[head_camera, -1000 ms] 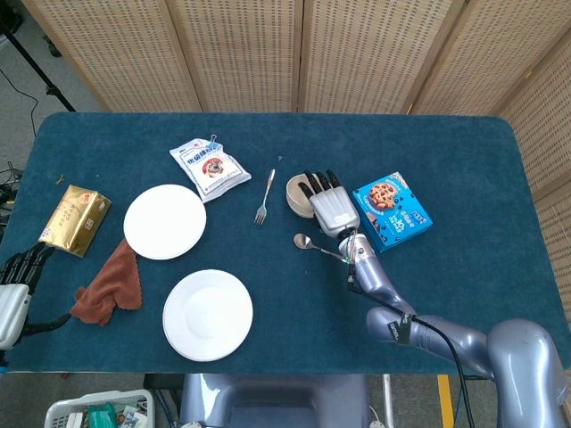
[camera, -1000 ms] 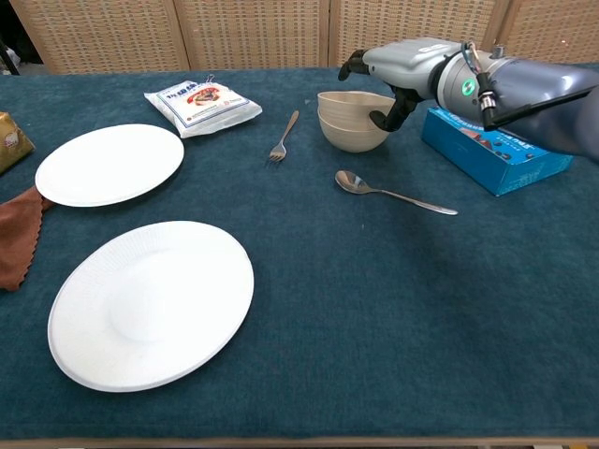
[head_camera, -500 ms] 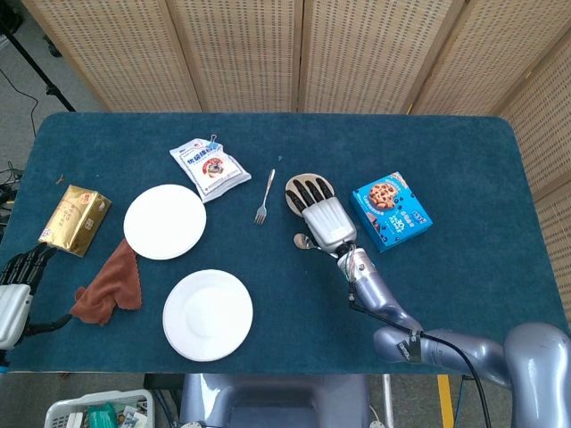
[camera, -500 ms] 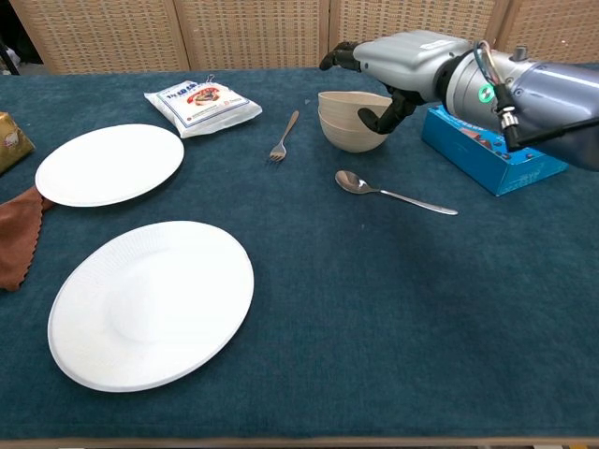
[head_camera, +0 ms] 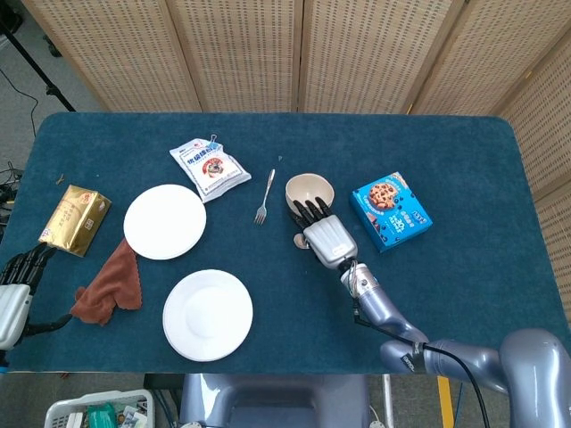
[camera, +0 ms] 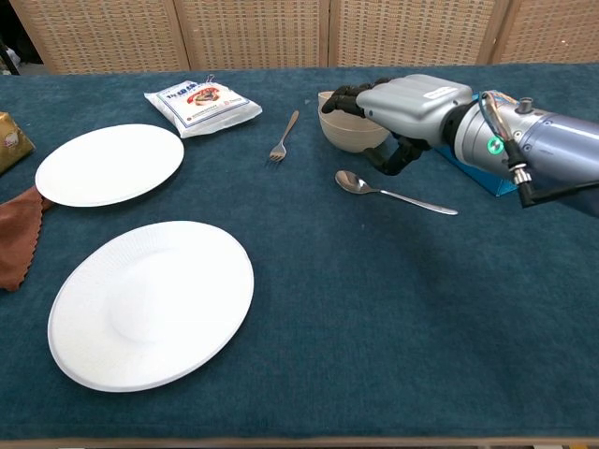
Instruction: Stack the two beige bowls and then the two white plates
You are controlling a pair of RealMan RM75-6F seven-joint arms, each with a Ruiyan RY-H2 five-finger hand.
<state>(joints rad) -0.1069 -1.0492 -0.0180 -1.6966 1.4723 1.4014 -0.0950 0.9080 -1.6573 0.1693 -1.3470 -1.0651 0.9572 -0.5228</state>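
Note:
Two beige bowls (head_camera: 309, 190) sit nested one in the other at mid-table, partly hidden by my hand in the chest view (camera: 346, 136). My right hand (head_camera: 326, 236) (camera: 402, 108) hovers just in front of them, fingers apart and empty, its fingertips close to the near rim. Two white plates lie apart on the left, the far plate (head_camera: 164, 221) (camera: 109, 164) and the near plate (head_camera: 207, 314) (camera: 152, 303). My left hand (head_camera: 16, 283) hovers over the table's left side, holding nothing.
A spoon (camera: 393, 194) lies under my right hand, with a fork (head_camera: 265, 198) left of the bowls. A blue cookie box (head_camera: 391, 210) sits to the right. A snack bag (head_camera: 210, 167), a gold packet (head_camera: 76, 218) and a brown cloth (head_camera: 111, 283) lie around the plates.
My right hand has drawn back from above the bowls towards the near side and now sits over the spoon. The bowls stay nested and the left hand has not moved.

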